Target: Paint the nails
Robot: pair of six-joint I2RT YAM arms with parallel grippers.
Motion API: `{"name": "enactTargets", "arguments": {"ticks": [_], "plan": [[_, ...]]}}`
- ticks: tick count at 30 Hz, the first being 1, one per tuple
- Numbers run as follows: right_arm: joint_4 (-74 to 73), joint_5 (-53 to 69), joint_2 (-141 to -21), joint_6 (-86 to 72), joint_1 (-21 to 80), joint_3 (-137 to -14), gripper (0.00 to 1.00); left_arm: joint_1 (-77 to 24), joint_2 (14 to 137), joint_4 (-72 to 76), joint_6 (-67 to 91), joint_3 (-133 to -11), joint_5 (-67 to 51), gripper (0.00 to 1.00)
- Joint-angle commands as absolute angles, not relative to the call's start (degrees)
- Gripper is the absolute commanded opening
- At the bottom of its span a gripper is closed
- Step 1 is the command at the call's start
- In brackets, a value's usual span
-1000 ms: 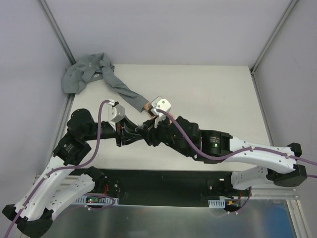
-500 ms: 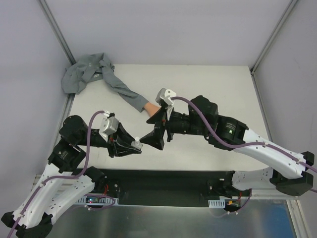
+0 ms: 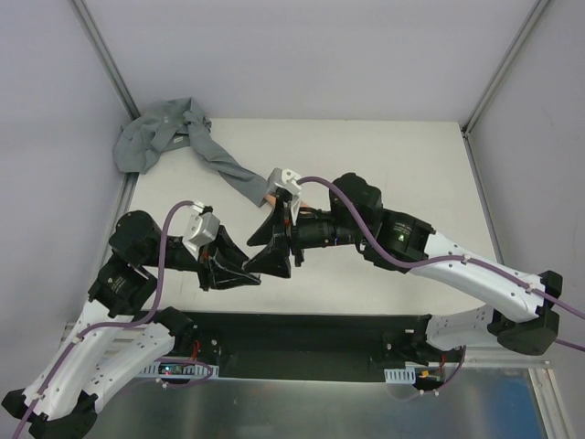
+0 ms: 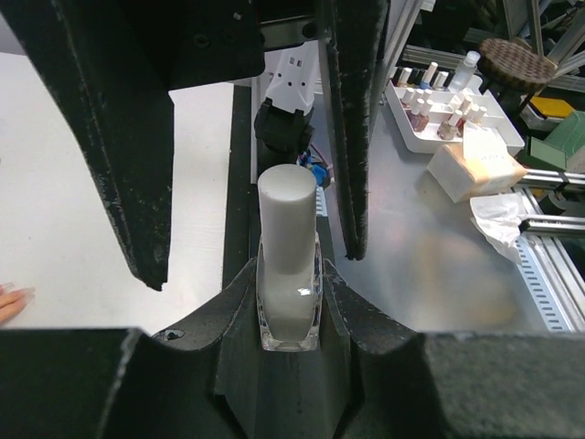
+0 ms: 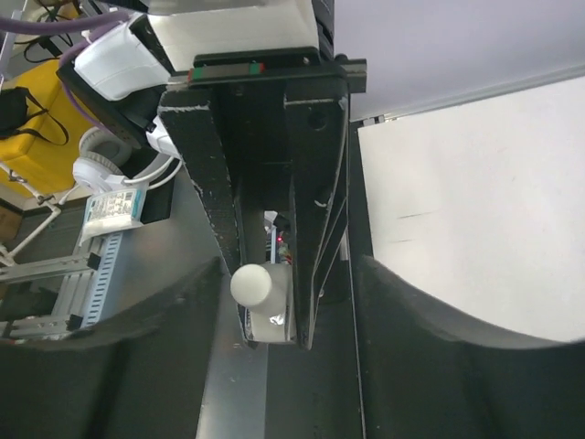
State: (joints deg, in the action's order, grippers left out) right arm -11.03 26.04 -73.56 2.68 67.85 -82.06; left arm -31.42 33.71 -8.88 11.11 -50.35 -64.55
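Two grippers: left gripper (image 3: 243,273) pinched on the bottle (image 4: 288,274); right gripper (image 3: 266,251) spread, empty, facing its cap (image 5: 251,283)
Why: bottle is held steady, probably for uncapping
Counts: one bottle held, several more in the white tray, one mannequin hand (image 3: 268,197), one sleeve (image 3: 219,166)
Nails: on the mannequin hand, mid-table beside the right wrist; too small to count

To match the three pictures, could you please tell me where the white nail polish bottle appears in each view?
Top external: hidden where the left gripper meets the right gripper, lower centre-left.
Left wrist: the white bottle stands centre, lower half, between the left gripper's fingers.
Right wrist: the white bottle, lower centre-left, cap toward the camera.
Shared landmark: the left gripper clamped on it.
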Motion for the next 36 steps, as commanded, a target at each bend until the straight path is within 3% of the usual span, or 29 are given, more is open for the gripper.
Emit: {"name": "enactTargets", "arguments": {"ticks": [1,2,8,10,12,14,17,22,24,25,30,31,36], "plan": [[-6.1,28.5,-74.1,1.2,67.7,-84.4,0.53,-31.2,34.1,-6.4,12.4,-52.6,-64.5,0.00],[-6.2,28.1,-74.2,1.2,67.7,-84.5,0.39,-31.2,34.1,-6.4,12.6,-52.6,-63.5,0.00],[-9.2,20.2,-72.9,1.4,68.2,-82.4,0.01,-31.2,33.3,-10.6,9.2,-54.5,-45.6,0.00],[-11.6,12.3,-72.2,1.7,70.0,-81.9,0.01,-31.3,33.5,-11.9,7.2,-55.0,-41.2,0.00],[-20.6,-18.4,-73.4,0.3,75.9,-84.8,0.01,-31.3,33.5,-11.9,4.7,-54.6,-35.4,0.00],[-26.0,-42.6,-74.7,-10.6,78.6,-87.5,0.01,-31.3,33.6,-11.9,2.0,-53.8,-31.7,0.00],[-22.0,-47.4,-75.5,-12.2,81.8,-86.3,0.01,-31.2,34.3,-11.8,0.5,-53.2,-29.2,0.00],[-20.4,-41.9,-77.5,-7.4,81.5,-89.5,0.01,-31.3,35.1,-11.8,0.5,-53.1,-36.5,0.00],[-19.3,-36.2,-76.9,-5.5,80.4,-88.9,0.05,-31.2,34.6,-11.9,0.5,-52.8,-39.8,0.00],[-18.9,-33.9,-76.6,-4.7,79.8,-88.7,0.15,-31.2,34.3,-11.9,0.6,-52.5,-43.7,0.00],[-18.5,-13.9,-74.7,1.1,75.6,-88.2,0.45,-31.3,32.7,-12.0,2.9,-51.2,-54.6,0.00],[-18.6,-11.3,-73.7,1.7,75.0,-88.0,0.58,-31.3,32.0,-12.0,3.4,-51.0,-55.5,0.00],[-17.9,15.5,-71.5,2.8,68.3,-86.8,0.81,-31.3,30.3,-11.9,6.8,-51.2,-59.6,0.00]]}}
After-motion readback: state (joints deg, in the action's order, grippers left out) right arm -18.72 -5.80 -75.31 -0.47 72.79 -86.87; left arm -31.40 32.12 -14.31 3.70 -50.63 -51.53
